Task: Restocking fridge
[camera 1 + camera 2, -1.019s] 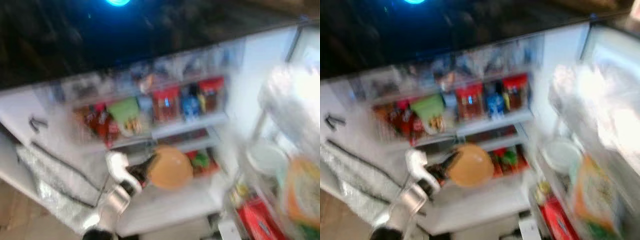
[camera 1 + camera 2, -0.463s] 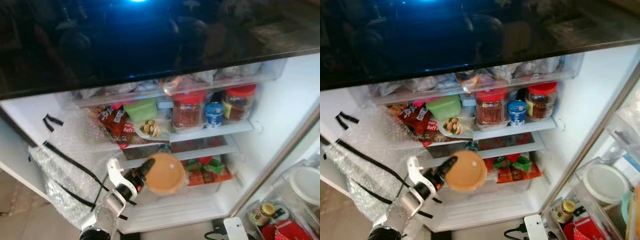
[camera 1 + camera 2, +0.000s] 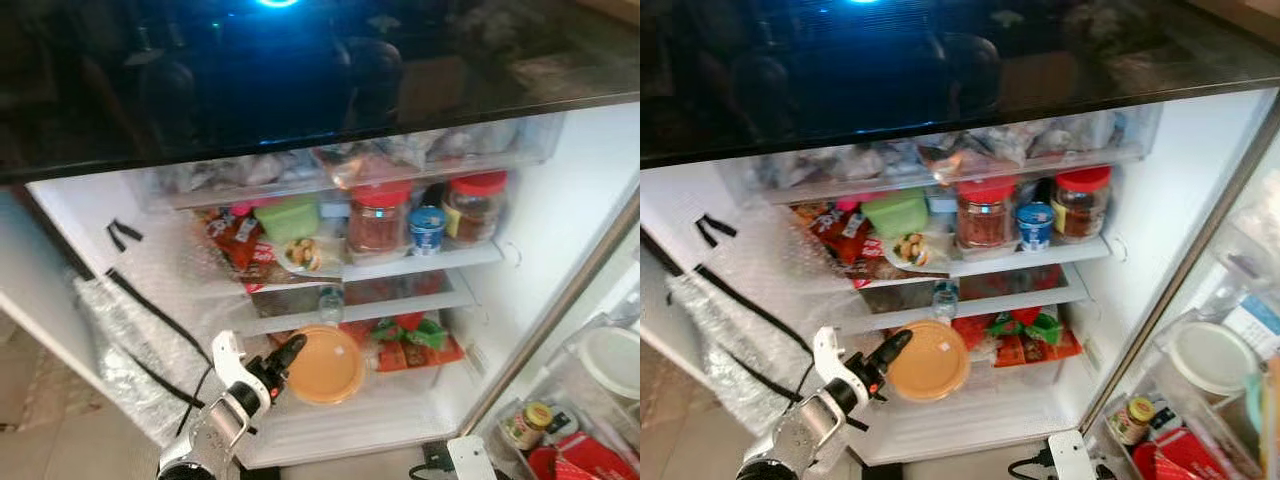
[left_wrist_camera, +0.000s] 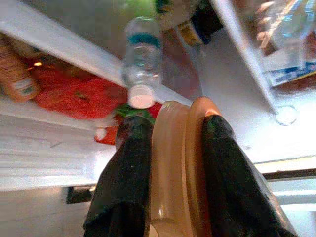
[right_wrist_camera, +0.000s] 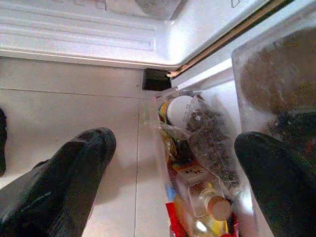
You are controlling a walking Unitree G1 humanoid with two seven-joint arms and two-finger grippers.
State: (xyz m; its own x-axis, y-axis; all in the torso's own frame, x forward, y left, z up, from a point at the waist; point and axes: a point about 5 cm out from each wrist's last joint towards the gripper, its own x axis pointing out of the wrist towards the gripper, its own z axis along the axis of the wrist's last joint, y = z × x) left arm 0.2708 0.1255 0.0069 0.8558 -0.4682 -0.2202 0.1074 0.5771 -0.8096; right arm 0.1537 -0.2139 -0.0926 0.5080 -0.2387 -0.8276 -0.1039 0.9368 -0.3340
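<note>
The orange lidded container [image 3: 324,364] sits low in the fridge [image 3: 560,220], under the shelf with the small water bottle [image 3: 331,303]. The left gripper [image 4: 170,163] pinches its rim from both sides so it will not slip while going in. The right gripper [image 5: 173,163] hangs wide open by the door bins. What the container holds is hidden. Whether it rests on anything is hard to tell.
</note>
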